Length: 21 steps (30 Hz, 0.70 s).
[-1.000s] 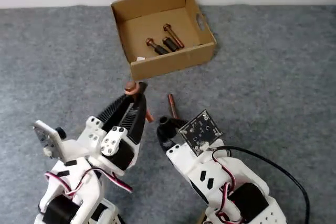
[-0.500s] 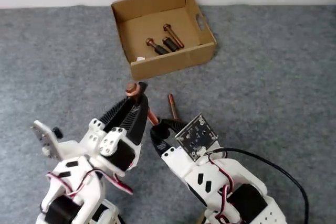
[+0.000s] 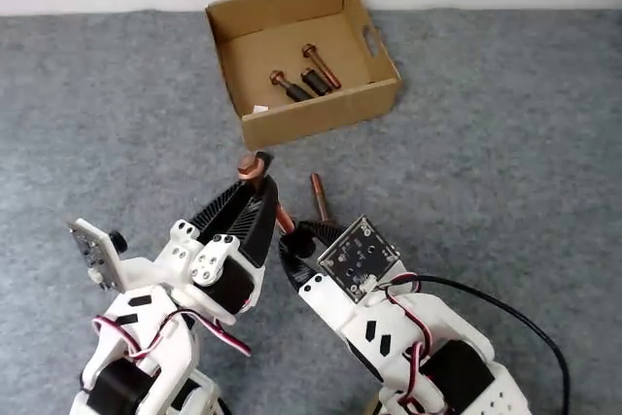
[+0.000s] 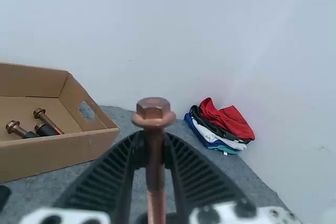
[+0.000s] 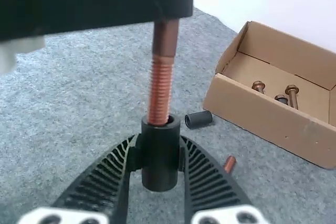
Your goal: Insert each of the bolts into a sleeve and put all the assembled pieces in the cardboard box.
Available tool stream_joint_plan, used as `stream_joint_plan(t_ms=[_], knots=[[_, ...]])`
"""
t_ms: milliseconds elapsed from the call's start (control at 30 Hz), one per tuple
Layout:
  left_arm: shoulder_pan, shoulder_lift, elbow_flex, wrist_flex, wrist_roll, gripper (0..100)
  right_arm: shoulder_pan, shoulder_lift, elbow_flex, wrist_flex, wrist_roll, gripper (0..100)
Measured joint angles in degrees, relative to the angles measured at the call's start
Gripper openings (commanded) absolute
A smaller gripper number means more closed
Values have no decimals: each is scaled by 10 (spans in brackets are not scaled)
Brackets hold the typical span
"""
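Mating under way.

High view: the left gripper [image 3: 256,185] is clamped on a copper bolt [image 3: 251,167] just under its flanged head. The shank slants down to the right gripper [image 3: 297,238], near centre. The cardboard box [image 3: 321,114] sits far centre with one assembled piece inside, and a bare bolt beside a separate sleeve [image 3: 319,66]. A loose bolt [image 3: 318,196] lies on the grey carpet [image 3: 505,143] between the box and the right gripper.

Left wrist view: the jaws are nearly closed, pinching the smooth upper shank, with the head clear above the fingertips. A pile of folded clothes [image 4: 220,127] lies against the wall.

Right wrist view: the jaws are narrowly parted around a black sleeve [image 5: 160,156], gripped at mid-length and upright. The bolt's threaded tip is just inside the bore. A spare sleeve [image 5: 198,119] lies on the carpet just beyond.

Handling, as judged: both parts are rigid metal, dense for their size and not fragile. The smooth shank could slip or twist, so hold below the head. Take the sleeve round its middle, leaving the bore open.

Count: four bolts (two boxed, one held, one loose) and four sleeves (two boxed, one held, one spare).
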Motion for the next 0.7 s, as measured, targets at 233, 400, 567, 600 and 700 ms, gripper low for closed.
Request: stream_joint_plan(t_ms=[233,400,567,600,700], knots=[[3,10,26,-2,-29,4,-2,0,0,0,2,8],[4,1,30,3,-33,4,-1,0,0,0,2,8],[11,-1,29,50,-33,4,-1,1,1,0,2,8],[18,-1,29,66,-33,4,0,1,1,0,2,8],[47,-1,24,115,-33,5,-2,1,1,1,2,8]])
